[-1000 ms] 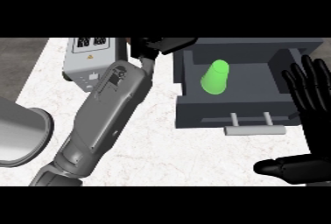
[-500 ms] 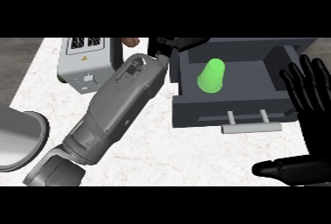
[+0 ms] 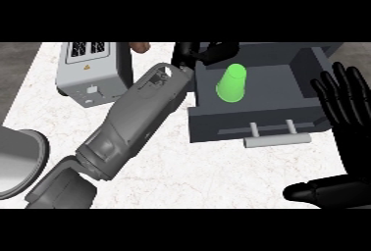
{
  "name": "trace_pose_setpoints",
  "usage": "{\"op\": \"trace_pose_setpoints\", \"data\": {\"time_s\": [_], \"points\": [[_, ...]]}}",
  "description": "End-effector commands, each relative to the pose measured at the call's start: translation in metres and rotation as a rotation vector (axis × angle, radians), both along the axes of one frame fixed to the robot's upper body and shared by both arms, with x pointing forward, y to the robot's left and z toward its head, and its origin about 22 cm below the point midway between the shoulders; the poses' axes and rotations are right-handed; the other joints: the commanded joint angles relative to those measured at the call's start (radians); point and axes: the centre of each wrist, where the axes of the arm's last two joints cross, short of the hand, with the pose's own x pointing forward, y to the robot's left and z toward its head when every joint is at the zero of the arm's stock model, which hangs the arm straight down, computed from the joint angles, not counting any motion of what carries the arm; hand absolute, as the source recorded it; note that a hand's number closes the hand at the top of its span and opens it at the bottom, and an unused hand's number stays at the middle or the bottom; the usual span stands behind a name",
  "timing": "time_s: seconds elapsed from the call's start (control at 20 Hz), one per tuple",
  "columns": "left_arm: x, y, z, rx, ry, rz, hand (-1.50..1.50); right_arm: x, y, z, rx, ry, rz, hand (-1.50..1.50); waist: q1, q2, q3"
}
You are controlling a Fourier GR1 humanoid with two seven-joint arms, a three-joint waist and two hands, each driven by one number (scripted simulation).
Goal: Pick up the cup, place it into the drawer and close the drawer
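Crops the toaster (image 3: 94, 68) and the drawer (image 3: 217, 125) at the top edge. Hides most of a brown object (image 3: 140, 46) behind the toaster. Leaves the left hand (image 3: 206, 51) partly out of sight up there, and clips the right hand (image 3: 348, 127) and a grey bowl (image 3: 14, 162) at the sides.

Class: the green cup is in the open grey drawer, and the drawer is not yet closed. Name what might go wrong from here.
1. The left hand is at the back left rim of the dark grey drawer, close to the bright green tapered cup; drawing it back may knock the cup over.
2. Pushing the pale bar handle while that hand is over the drawer may trap it.
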Motion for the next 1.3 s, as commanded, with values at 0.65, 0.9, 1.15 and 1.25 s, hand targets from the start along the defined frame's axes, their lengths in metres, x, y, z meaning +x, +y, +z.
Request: {"op": "trace_pose_setpoints", "data": {"time_s": [0.65, 0.9, 1.15, 1.25], "points": [[-0.004, -0.014, 0.0, 0.104, -0.01, 0.029, -1.5, 0.006, 0.007, 0.017, 0.044, -0.036, 0.064, -1.5, -0.04, 0.011, 0.0], [-0.01, -0.024, 0.015, -0.044, -0.028, -0.032, -1.5, 0.006, 0.0, 0.0, 0.074, -0.01, 0.09, -1.5, -0.026, 0.007, 0.001], [-0.009, -0.025, 0.027, -0.16, -0.073, -0.079, -1.5, 0.0, -0.005, 0.002, 0.078, 0.027, 0.095, -1.5, 0.029, -0.008, 0.0], [-0.011, -0.023, 0.028, -0.198, -0.018, -0.112, -1.5, -0.002, -0.015, 0.002, 0.076, 0.011, 0.098, -1.5, 0.059, -0.015, -0.001]]}}
